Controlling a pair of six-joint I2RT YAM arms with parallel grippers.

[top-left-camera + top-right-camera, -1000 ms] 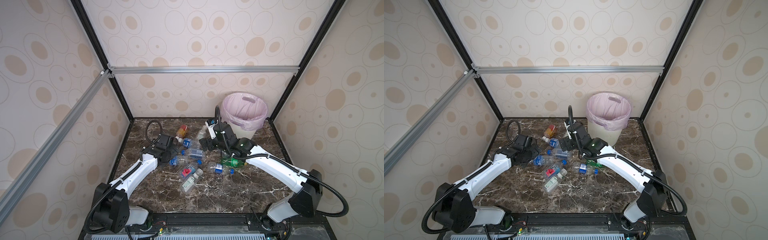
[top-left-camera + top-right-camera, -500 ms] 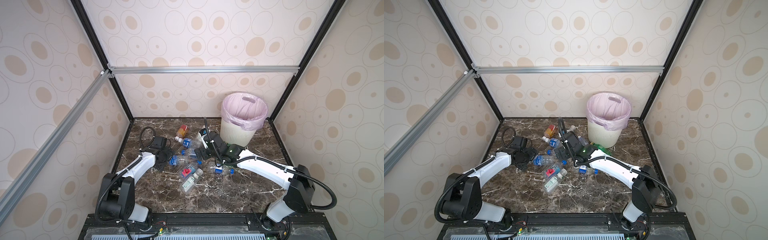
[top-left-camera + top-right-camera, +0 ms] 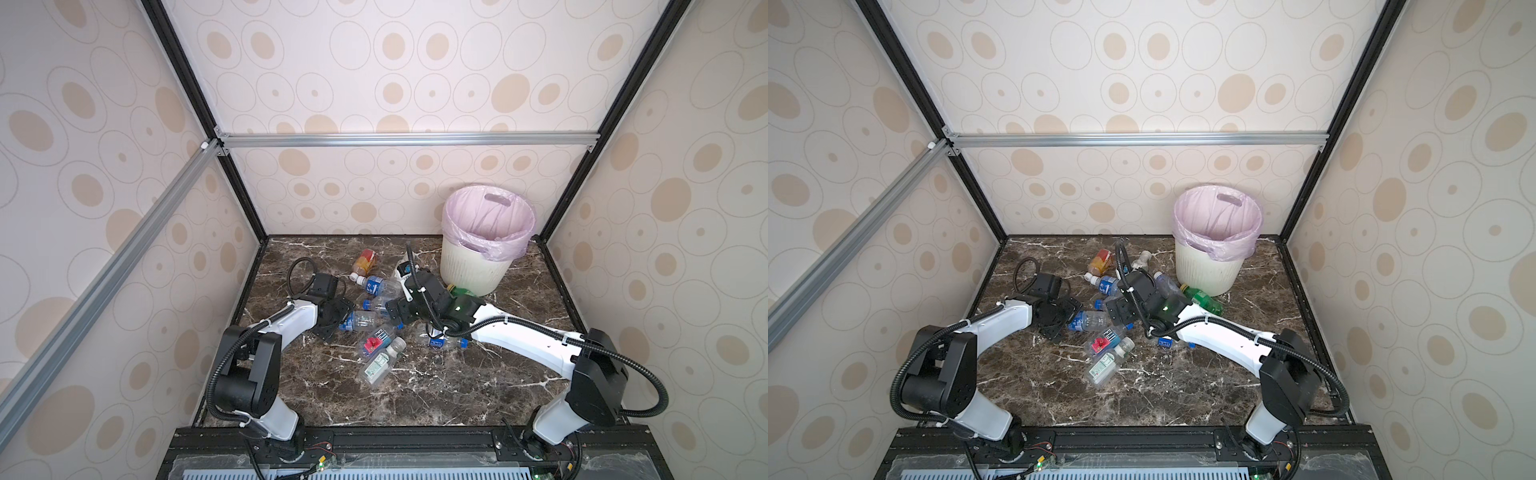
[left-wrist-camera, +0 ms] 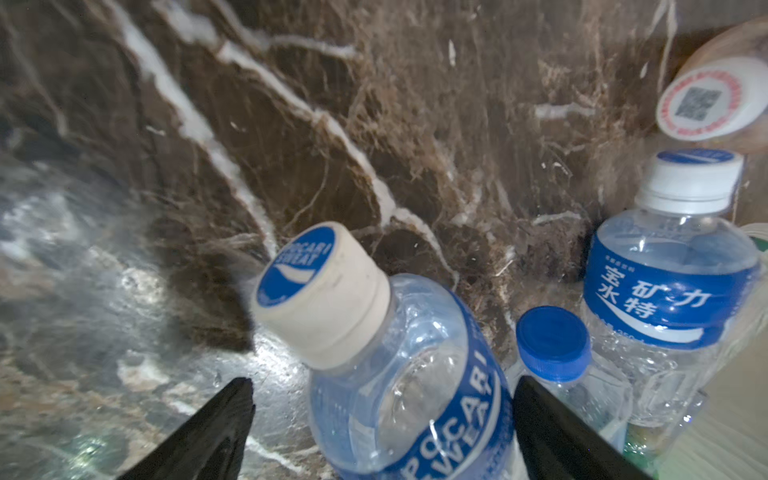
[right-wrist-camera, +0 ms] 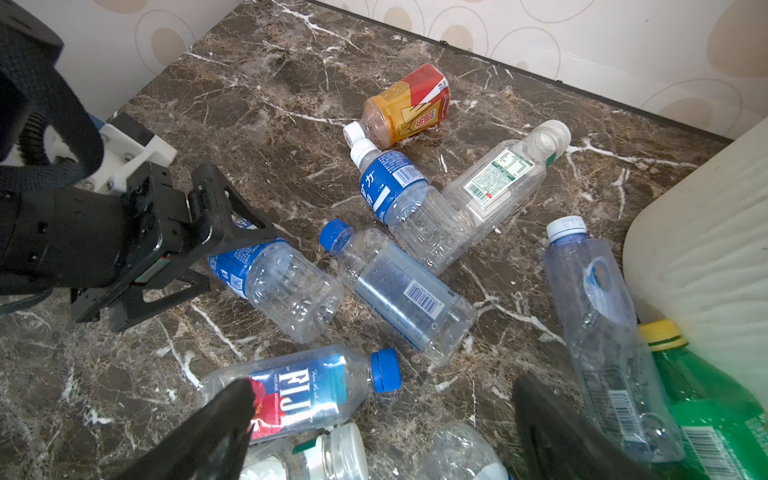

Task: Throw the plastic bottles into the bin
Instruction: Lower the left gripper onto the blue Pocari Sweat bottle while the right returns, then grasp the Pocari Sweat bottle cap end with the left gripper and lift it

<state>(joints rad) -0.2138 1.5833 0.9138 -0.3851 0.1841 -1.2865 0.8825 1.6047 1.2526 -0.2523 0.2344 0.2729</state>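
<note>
The left end effector [image 3: 340, 321] stands released, its two fingers on either side of the neck and shoulder of a clear Pocari Sweat bottle [image 3: 362, 319]. In the left wrist view a gap shows between one finger and the plastic, so nothing is grasped yet. This bottle lies on its side on the dark marble desk [image 3: 436, 395], at the left edge of the heap of plastic bottles. Its long axis runs about left to right, with the cap pointing left and a little near, toward the arm, and the base pointing right into the heap. The right end effector [image 5: 384, 388] is also spread wide and holds nothing. It hovers over the middle of the heap, above a Fiji bottle [image 5: 291, 395] that lies flat. The bin [image 3: 473, 270] stands upright in the far right corner, with a green bottle [image 3: 461, 291] lying against its foot. I see no bottle in the part of the liner that shows. I judge that the step in hand is the grasp of the first bottle by the left arm. The next move calls for closing across the short axis near the shoulder and lifting it clear of its neighbour. Then it must be carried far and right, high enough to pass the rim, without meeting the right arm that stands between.
</note>
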